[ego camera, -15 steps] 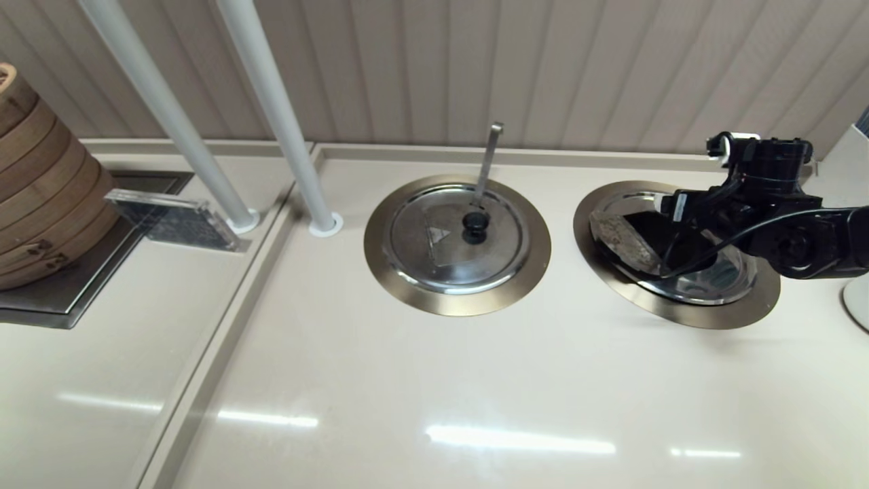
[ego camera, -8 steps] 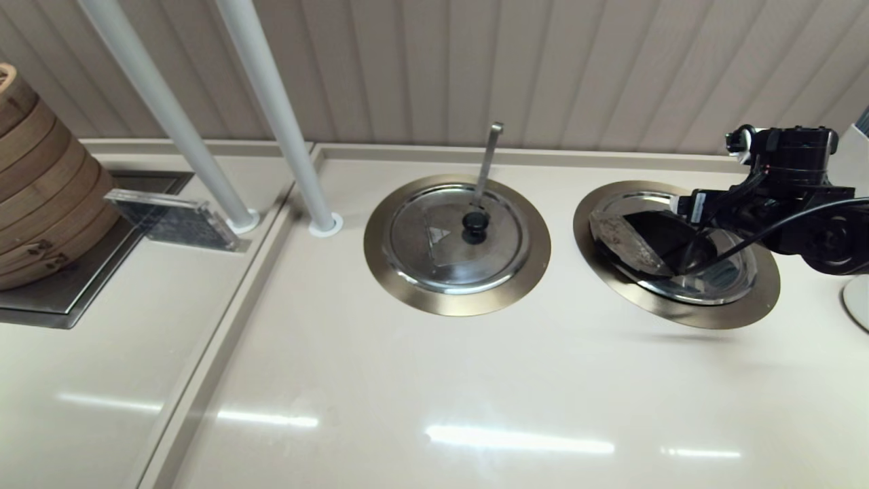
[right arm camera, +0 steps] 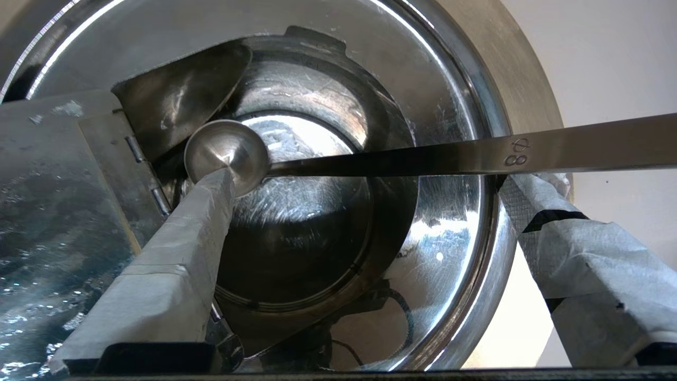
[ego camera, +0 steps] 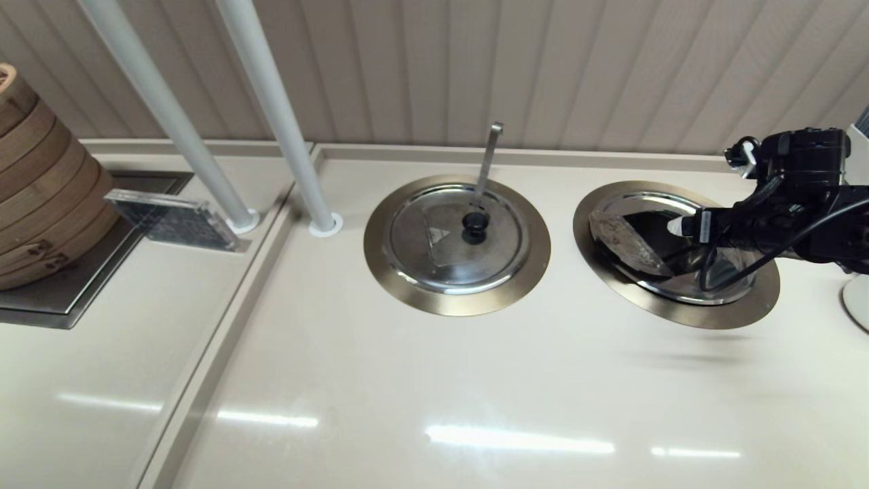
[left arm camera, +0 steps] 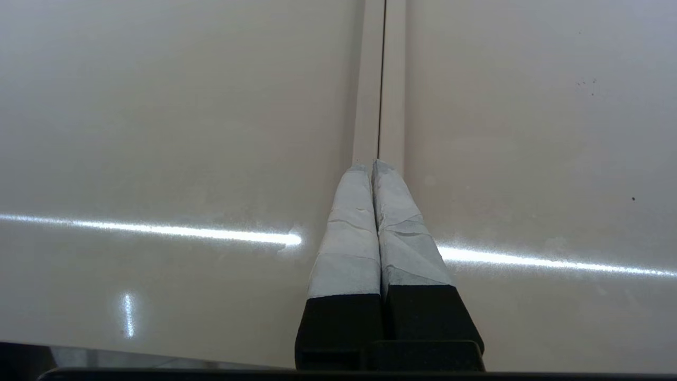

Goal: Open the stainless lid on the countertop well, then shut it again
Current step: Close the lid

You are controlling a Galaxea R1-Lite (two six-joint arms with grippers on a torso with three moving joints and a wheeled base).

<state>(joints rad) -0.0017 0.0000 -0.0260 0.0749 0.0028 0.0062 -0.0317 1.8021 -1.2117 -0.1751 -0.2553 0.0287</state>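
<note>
Above the right-hand countertop well (ego camera: 679, 314), the right tool (right arm camera: 365, 222) hangs spread wide, holding nothing; the stainless lid (ego camera: 621, 241) is folded open. Over bare counter (left arm camera: 158, 132), the left tool (left arm camera: 373, 172) is pressed closed, empty

A canteen serving counter: lidded countertop wells (ego camera: 457, 292) beside stacked bamboo steamers (ego camera: 41, 183).
</note>
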